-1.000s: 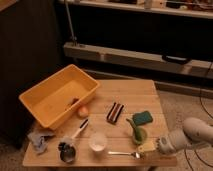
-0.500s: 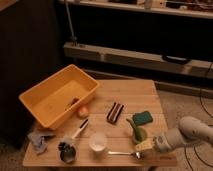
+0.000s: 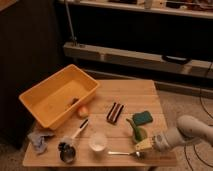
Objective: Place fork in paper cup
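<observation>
Dark shelving and a pale metal rail (image 3: 125,52) fill the dim room behind, with speckled floor (image 3: 185,102) at the right. Light wooden planks make the low table (image 3: 145,95). A yellow plastic bin (image 3: 52,100), rectangular with smooth sloping walls, sits on its left half. The rounded grey-white arm (image 3: 192,131) reaches in from the right, and its gripper (image 3: 144,147) is low at the table's front right edge, at the right end of the fork (image 3: 121,153); whether it has hold of the fork cannot be made out. That slim, shiny fork lies flat near the front edge, just right of the small white round paper cup (image 3: 97,142), which stands upright. A crumpled blue-grey cloth (image 3: 40,140) lies at the front left, and what looks like a green sponge (image 3: 142,118) lies behind the gripper.
</observation>
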Robot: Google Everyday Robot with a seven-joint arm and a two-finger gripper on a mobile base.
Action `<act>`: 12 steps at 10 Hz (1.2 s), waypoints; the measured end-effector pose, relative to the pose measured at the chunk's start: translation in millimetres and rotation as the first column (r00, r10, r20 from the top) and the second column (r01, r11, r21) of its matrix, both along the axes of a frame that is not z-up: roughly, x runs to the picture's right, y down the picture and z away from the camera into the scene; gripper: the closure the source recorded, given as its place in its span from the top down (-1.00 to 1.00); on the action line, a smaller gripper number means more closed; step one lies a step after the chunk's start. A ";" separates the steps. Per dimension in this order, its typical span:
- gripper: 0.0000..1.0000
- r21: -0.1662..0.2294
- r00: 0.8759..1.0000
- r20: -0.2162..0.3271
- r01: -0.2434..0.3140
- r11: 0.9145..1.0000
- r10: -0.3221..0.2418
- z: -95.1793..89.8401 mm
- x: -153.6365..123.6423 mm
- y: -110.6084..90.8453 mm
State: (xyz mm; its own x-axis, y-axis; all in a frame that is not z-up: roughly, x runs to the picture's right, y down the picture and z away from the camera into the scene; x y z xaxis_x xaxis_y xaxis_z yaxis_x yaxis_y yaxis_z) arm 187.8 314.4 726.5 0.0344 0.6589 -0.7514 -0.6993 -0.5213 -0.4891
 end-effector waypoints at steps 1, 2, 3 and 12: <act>-0.31 -0.007 1.000 -0.005 -0.002 1.000 0.002 1.4 1.0 0.2; -0.55 -0.012 1.000 -0.012 -0.006 1.000 0.005 2.6 3.7 0.9; -0.71 -0.017 1.000 -0.018 -0.008 1.000 0.008 3.4 5.9 1.7; -1.00 0.000 0.998 -0.014 -0.069 0.998 0.069 -50.2 18.0 -48.0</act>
State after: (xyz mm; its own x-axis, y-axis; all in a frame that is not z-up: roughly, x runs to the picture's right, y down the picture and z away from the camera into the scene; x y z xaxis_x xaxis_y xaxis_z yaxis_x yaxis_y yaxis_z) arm 205.8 266.4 676.3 -0.0218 0.6590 -0.7518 -0.6683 -0.5688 -0.4793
